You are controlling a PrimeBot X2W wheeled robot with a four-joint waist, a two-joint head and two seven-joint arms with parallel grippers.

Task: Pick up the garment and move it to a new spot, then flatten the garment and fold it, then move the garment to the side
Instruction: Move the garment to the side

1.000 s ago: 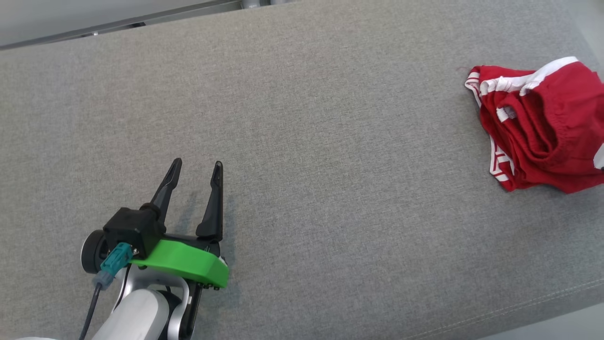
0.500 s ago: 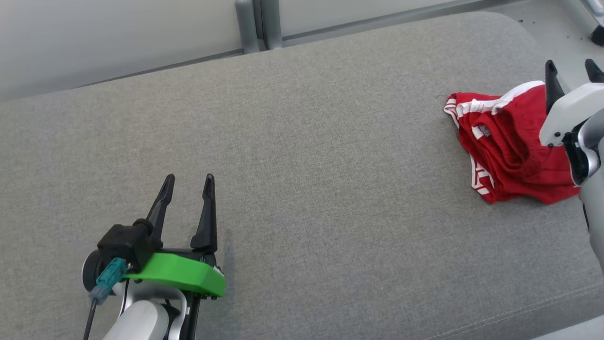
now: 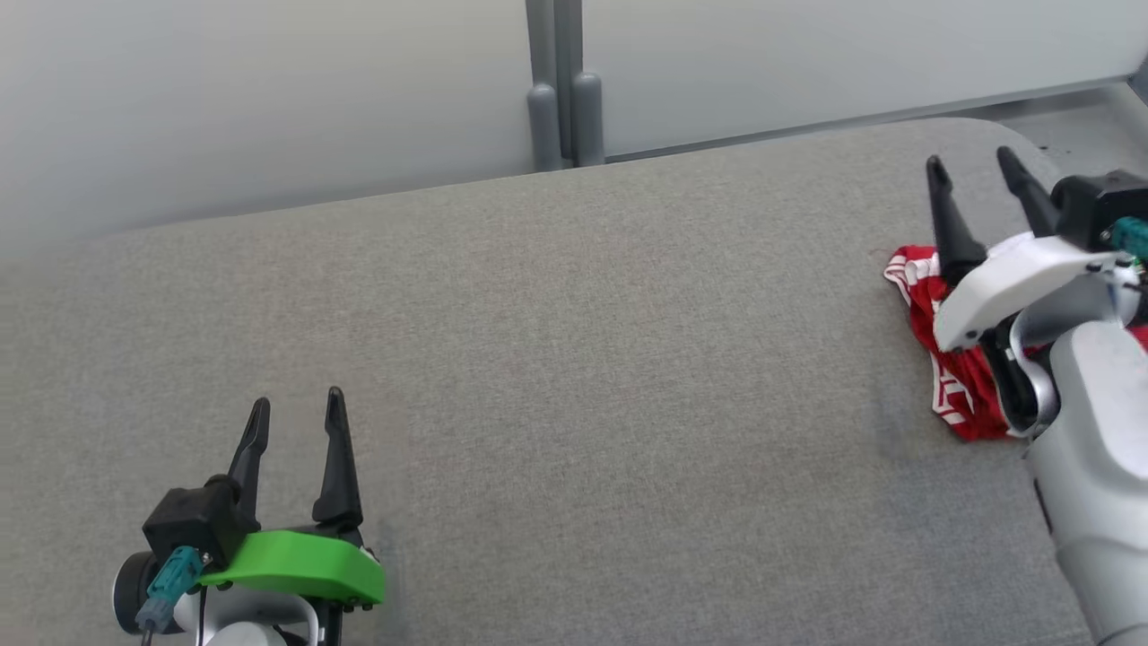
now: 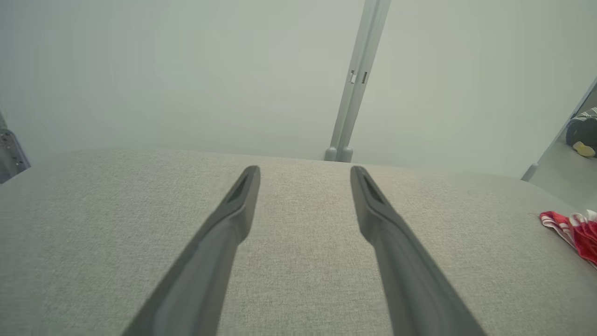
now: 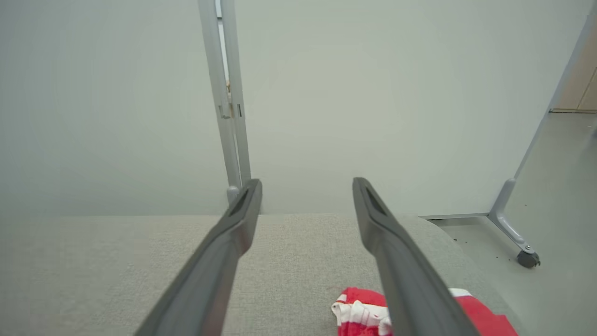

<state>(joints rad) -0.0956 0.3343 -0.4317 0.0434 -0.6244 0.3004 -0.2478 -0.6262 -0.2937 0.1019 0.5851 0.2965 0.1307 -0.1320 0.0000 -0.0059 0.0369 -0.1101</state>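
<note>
Red-and-white garment (image 3: 961, 402) at right of frame, just below the wide-open, empty right claw (image 3: 970, 158); left claw (image 3: 298, 398), equally open, well apart at lower left.

The shorts (image 3: 960, 404) lie on the surface (image 3: 583, 359) near its right end, partly hidden under the right claw (image 3: 970, 158). The left claw (image 3: 298, 398) is over the near left part, well apart from the shorts. Behind the surface stands a partition with an upright post (image 3: 560, 90). Beyond the surface's right end, a castor (image 5: 528, 259) rests on the floor.
</note>
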